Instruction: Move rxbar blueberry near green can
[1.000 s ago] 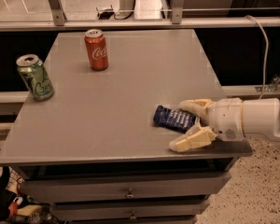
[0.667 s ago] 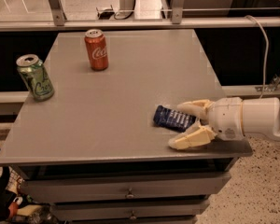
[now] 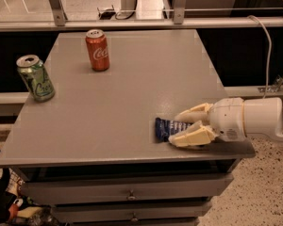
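Note:
The rxbar blueberry (image 3: 164, 126), a dark blue wrapper with white lettering, lies flat near the table's front right corner. My gripper (image 3: 175, 129) reaches in from the right, and its two cream fingers (image 3: 194, 112) press on the bar's far and near sides. The bar's right part is hidden between them and its left end sticks out. The bar rests on the table top. The green can (image 3: 36, 77) stands upright at the table's left edge, far from the bar.
A red cola can (image 3: 97, 50) stands upright at the back left of the grey table (image 3: 132, 93). Drawers sit below the front edge. A railing and a cable run behind the table. My white arm (image 3: 259, 119) overhangs the right edge.
The two fingers have drawn together onto the bar's sides. The bar has shifted slightly toward the table's front edge; both cans and the arm have stayed where they were.

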Controlling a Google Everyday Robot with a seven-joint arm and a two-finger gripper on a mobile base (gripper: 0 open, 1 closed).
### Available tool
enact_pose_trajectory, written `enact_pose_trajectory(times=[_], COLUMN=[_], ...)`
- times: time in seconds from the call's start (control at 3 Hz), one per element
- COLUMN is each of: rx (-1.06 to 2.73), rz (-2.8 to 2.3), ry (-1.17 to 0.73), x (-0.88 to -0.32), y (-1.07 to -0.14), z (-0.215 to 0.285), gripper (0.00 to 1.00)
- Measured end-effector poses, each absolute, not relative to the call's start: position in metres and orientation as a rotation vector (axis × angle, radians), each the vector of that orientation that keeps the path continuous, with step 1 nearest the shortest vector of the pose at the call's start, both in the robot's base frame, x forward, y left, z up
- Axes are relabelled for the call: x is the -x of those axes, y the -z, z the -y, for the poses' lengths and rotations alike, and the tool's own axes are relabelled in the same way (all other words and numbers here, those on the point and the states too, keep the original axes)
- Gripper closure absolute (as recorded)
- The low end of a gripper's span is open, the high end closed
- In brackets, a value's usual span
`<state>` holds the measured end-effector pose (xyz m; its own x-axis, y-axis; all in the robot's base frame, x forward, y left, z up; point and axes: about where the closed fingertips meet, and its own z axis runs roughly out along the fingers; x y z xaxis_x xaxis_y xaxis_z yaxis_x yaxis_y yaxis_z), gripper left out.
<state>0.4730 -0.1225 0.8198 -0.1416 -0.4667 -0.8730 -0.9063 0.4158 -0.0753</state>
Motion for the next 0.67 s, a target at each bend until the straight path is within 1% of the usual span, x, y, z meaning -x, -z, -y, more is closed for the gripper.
enact_pose_trajectory(times=[0.33, 0.67], rx=[1.191, 1.303], rz=[-1.769, -1.751], ry=[-0.612, -0.535], x=[-0.473, -0.474], y=[-0.82, -0.864], z=[0.123, 0.097], gripper=[1.0, 1.0])
